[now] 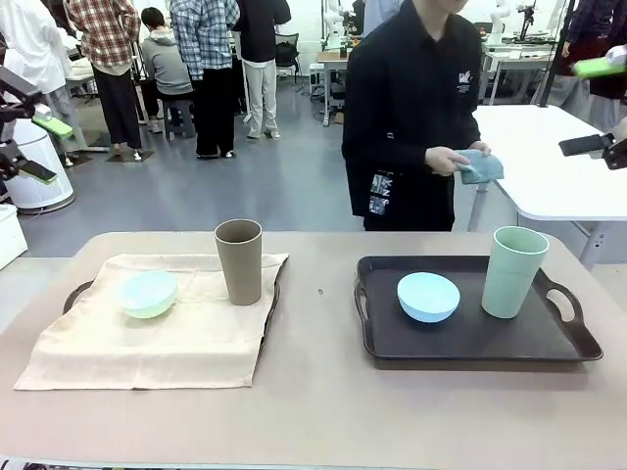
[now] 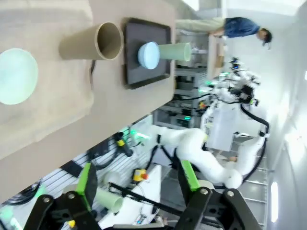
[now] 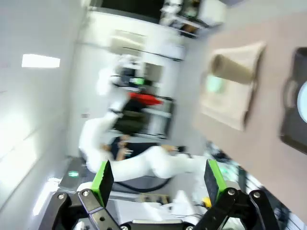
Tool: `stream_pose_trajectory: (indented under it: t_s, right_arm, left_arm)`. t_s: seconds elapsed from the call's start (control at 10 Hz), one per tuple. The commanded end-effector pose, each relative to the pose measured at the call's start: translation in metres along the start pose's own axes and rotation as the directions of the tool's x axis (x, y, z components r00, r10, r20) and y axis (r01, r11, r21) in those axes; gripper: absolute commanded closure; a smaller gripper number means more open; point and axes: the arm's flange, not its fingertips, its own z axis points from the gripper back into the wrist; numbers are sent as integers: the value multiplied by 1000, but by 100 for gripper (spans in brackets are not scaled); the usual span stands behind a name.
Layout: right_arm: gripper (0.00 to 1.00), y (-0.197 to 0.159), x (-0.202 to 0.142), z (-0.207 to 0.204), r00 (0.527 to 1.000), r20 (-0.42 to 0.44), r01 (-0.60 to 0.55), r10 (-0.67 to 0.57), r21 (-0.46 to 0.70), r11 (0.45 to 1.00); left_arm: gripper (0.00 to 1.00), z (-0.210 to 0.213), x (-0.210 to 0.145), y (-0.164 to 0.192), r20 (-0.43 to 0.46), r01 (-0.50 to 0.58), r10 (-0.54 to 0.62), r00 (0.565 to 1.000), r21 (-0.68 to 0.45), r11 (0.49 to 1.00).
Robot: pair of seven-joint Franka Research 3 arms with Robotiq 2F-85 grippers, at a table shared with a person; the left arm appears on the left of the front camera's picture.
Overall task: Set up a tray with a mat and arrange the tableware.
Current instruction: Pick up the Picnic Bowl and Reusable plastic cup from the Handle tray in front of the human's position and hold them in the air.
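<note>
While the left gripper [image 2: 136, 177] and right gripper [image 3: 157, 175] gape empty, the tan cup [image 1: 239, 260] stands on cloth [image 1: 147, 343].

- Mat [image 1: 147, 343] — beige cloth, matt, softly creased.
- Tan-brown cup [image 1: 239, 260], pale green cup [image 1: 513, 271], mint green bowl [image 1: 148, 293], light blue bowl [image 1: 428, 296] — smooth, matt, plastic-looking.
- Dark tray [image 1: 470, 338] — smooth, plastic-looking, with a faint sheen.
- Bench [image 1: 323, 411] — smooth, matt tan top.

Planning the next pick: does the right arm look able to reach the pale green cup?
Probably yes: the pale green cup stands at the right end of the dark tray, apart from the light blue bowl, nothing above it, and the right gripper is open.
</note>
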Motion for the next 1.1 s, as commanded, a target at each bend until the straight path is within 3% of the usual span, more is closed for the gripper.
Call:
stream_pose_trajectory:
  t_s: [0.0,0.1,0.2,0.4,0.7,0.8,0.9,1.0]
  right_arm:
    - [0,-24,-8,-9,997,-6,82,-82,105,991]
    - [0,-25,-5,-19,992,-3,129,-129,10,992]
    - [0,-12,-7,1,999,7,33,-34,91,995]
    - [0,-12,-7,1,999,7,33,-34,91,995]
    - [0,-25,-10,9,994,23,109,-111,78,991]
    - [0,-34,-10,17,989,42,137,-141,89,986]
    - [0,-40,-9,23,984,60,162,-168,83,983]
    - [0,-43,-6,26,980,67,181,-186,79,980]
  left_arm:
    - [0,-23,-2,8,55,11,0,999,-210,978]
    - [2,-49,-1,11,18,-8,12,1000,-229,973]
    - [0,-71,-9,10,3,-18,19,1000,-233,972]
    - [0,-80,-19,8,59,45,-34,998,-208,977]
    - [0,-73,-39,7,245,215,-145,959,-294,931]
    - [0,-73,-48,5,282,221,-132,950,-309,925]
    - [0,-72,-49,2,259,155,-84,962,-267,951]
    - [0,-64,-33,1,212,175,-117,970,-281,944]
